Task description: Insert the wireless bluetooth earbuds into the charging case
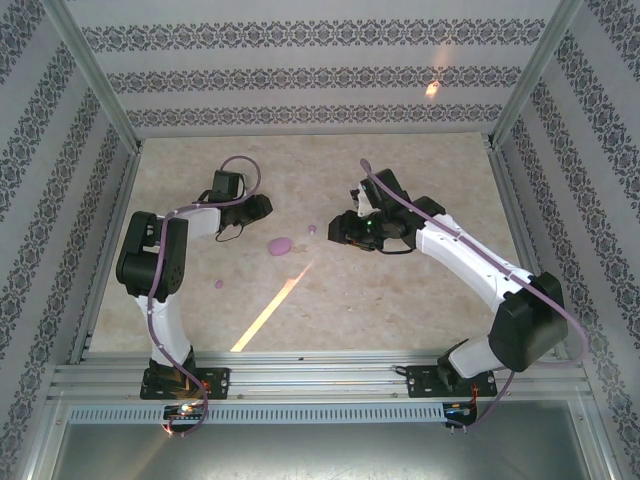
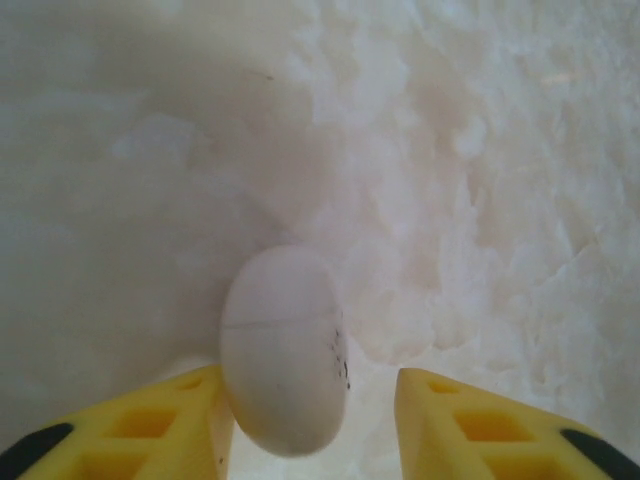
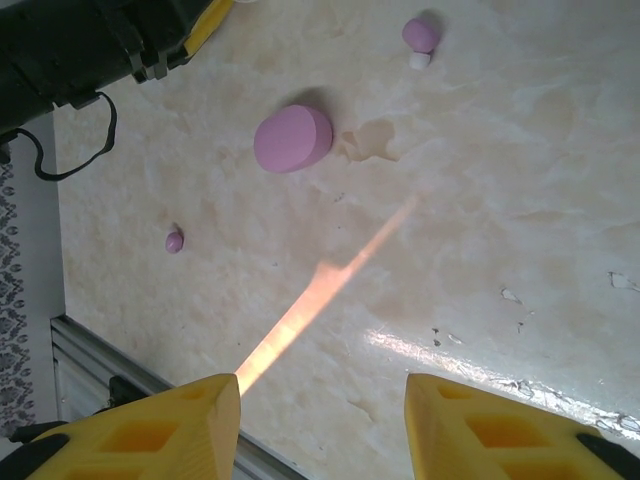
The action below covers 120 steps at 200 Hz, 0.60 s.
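My left gripper (image 2: 310, 385) straddles the shut case (image 2: 284, 330) without clamping; my right gripper (image 3: 322, 400) hangs open, empty. One earbud (image 3: 421, 35) and the other earbud (image 3: 175, 241) lie loose on the table (image 3: 520, 200), neither inserted.

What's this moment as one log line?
charging case shut, on table | earbuds both loose outside it | left gripper open | right gripper open, empty

Worktop (image 1: 400, 300): pale beige, marble-patterned, glossy, with a narrow orange light streak (image 1: 272, 308) running diagonally across it toward the near edge. Enclosure walls (image 1: 300, 80) carry grey ornamental striped wallpaper; small bright glare spot (image 1: 433, 88) on the back wall. Aluminium rail (image 1: 320, 375) along the near edge, perforated strip (image 1: 320, 412) just below it.
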### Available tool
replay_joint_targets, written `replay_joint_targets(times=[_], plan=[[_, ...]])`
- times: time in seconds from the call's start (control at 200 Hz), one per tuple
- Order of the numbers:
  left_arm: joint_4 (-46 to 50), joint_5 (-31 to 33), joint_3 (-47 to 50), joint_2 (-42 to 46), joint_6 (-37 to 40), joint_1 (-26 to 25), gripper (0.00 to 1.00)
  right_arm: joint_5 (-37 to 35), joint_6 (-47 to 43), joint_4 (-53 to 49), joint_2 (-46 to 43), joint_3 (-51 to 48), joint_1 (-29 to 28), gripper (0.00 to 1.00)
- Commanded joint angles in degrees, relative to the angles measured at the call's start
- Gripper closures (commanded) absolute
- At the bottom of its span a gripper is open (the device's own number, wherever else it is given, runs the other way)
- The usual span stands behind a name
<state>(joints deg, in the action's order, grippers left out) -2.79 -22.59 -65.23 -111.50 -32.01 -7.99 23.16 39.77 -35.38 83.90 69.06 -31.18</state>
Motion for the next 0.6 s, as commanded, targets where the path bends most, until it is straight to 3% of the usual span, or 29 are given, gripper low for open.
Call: replay_joint_targets(times=[0.0,0.205,0.38,0.595], plan=[[4.6,0.1,-0.4,1.8,3.4,0.8,0.49,-2.8,1.4,-1.6,-0.8,1.8,-1.2,0.53],[11.0,0.3,-1.0,4.8,7.7,1.3,0.35,-6.7,3.5,-2.4,-5.2,-0.2,-2.8,0.52],[16.1,0.3,-1.4,9.4,14.3,1.6,0.34,-10.1,5.6,-3.4,-9.1,-1.7,-5.1,0.52],[15.9,-12.9,0.4,15.8,23.1,1.5,0.36,-13.1,7.6,-4.6,-11.8,-5.1,-6.6,0.52]])
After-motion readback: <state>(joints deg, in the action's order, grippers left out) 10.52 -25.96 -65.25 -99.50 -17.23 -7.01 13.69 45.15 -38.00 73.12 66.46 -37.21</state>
